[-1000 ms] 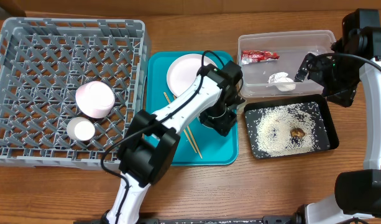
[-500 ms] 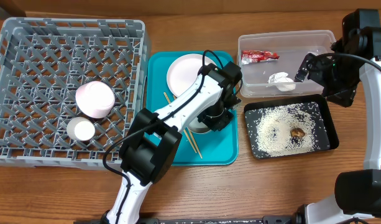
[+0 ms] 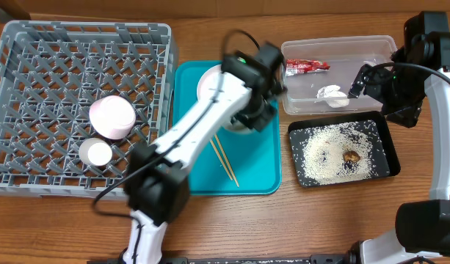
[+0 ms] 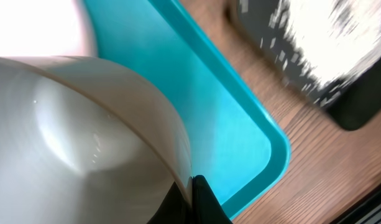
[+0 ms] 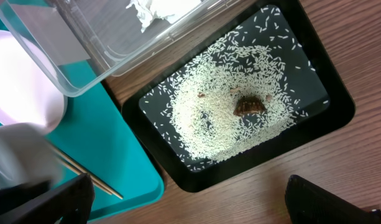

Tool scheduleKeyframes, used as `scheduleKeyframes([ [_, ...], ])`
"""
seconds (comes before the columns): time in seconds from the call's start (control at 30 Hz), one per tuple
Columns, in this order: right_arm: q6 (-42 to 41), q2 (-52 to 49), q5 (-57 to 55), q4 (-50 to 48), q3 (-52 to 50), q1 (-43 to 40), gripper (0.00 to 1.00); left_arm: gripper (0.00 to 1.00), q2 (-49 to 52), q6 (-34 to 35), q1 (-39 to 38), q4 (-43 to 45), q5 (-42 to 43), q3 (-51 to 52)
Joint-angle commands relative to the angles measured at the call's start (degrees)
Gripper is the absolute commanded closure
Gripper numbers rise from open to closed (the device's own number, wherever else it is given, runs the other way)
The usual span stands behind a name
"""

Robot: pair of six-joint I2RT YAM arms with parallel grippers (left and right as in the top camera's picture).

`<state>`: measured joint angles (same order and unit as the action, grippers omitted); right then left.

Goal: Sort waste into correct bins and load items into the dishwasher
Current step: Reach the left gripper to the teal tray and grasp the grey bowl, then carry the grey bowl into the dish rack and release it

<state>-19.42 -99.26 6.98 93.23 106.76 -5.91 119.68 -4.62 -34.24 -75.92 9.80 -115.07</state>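
So the left gripper (image 4: 193, 190) is clamped shut on the rim of the pale greenish-white bowl (image 4: 84, 130). In the wrist view one dark finger sits on the outside of the rim at the bottom of the frame, and the bowl fills the whole left side. I'm guessing the other finger is inside the bowl, but you can't see it.

From overhead the bowl is over the middle of the teal tray (image 3: 261, 172), just below the white plate (image 3: 213, 84) and just above the chopsticks (image 3: 226, 163). It looks tipped and maybe a bit off the tray floor, but it's too blurry to say for sure.

What matters for the next move is that the grey dish rack (image 3: 19, 51) is straight off to the left of the bowl, past the tray's left edge. The pink bowl (image 3: 112, 117) and small cup (image 3: 97, 152) sit in its lower-middle part, with loads of bare grid around them. A bowl is round, so there's no long axis to line up. It mostly has to go left and land clear of those two.

The right gripper (image 5: 187, 186) has its fingers spread wide and is holding nothing. It's at the right of the frame by the clear tub (image 3: 371, 44) and black tray (image 3: 390, 150), well away from the rack, so this carry looks like the left arm's job.
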Motion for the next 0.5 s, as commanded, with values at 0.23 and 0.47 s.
scheduleKeyframes([
  [0.23,0.31,0.90,-0.92,0.11,0.22,0.04,0.00,0.96,-11.06,-6.16,22.99,1.46,17.46,-3.17],
  [0.47,0.31,0.90,-0.92,0.15,0.22,0.04,0.00,0.96,-8.98,-15.39,38.18,1.64,39.74,-3.15],
])
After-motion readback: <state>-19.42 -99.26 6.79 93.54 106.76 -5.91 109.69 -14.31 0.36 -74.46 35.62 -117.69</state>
